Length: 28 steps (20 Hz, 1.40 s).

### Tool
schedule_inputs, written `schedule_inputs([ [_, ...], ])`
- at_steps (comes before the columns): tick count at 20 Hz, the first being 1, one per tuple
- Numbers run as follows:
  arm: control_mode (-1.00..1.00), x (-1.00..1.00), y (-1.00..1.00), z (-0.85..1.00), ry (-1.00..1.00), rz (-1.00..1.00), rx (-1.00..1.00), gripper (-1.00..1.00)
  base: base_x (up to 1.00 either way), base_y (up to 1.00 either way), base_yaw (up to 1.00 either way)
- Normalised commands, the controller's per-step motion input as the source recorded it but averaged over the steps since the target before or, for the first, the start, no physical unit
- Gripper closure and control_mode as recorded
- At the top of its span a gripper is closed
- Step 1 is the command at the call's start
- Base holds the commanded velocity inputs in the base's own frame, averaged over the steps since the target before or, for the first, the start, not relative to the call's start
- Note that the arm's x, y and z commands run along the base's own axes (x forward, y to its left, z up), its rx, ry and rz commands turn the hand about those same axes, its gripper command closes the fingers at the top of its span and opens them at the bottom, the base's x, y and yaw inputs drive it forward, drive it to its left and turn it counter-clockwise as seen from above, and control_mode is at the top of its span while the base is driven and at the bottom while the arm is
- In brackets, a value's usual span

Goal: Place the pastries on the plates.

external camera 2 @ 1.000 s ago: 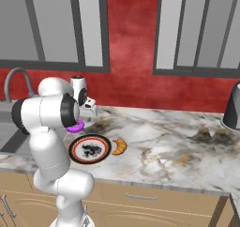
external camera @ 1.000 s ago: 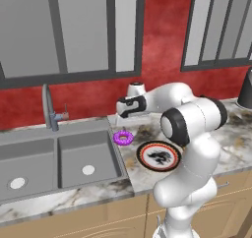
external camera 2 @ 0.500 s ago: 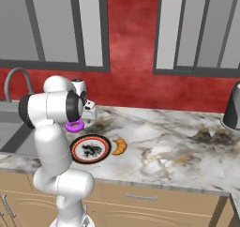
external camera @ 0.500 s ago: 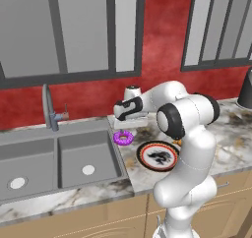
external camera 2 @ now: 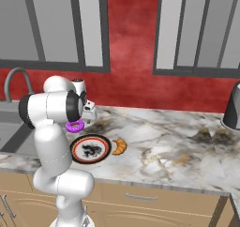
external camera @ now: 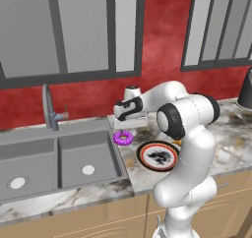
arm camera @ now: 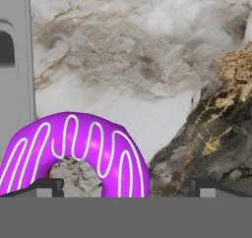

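Arm bent low leftward, claw (external camera: 124, 125) spread wide, pointing down.

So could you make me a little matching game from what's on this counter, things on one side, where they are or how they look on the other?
Things:
1. donut
2. croissant
3. plate
4. gripper

Descriptions:
a. red-orange rim, nothing on it
b. open, above the donut
c. purple with white stripes, on the counter near the sink
d. golden brown, on the counter beside the plate

Pairs: 1-c, 2-d, 3-a, 4-b
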Motion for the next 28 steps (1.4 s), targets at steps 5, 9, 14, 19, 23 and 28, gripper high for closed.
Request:
schedule_inputs([
  [5, -1.0, 0.0, 0.0, -0.05, 0.0, 0.0, 0.0, -1.0, 0.0, 0.0, 0.0],
  [9, -1.0, -0.06, 0.0, 0.0, 0.01, 0.0, 0.0, -1.0, 0.0, 0.0, 0.0],
  [14, -1.0, -0.09, 0.0, -0.09, 0.0, 0.0, 0.0, -1.0, 0.0, 0.0, 0.0],
  [19, -1.0, -0.03, -0.05, -0.12, 0.0, 0.0, 0.0, -1.0, 0.0, 0.0, 0.0],
  [23, -1.0, 0.0, -0.06, -0.11, 0.0, 0.0, 0.0, -1.0, 0.0, 0.0, 0.0],
  [28, -1.0, 0.0, -0.02, -0.13, 0.02, 0.0, 0.0, -1.0, 0.0, 0.0, 0.0],
])
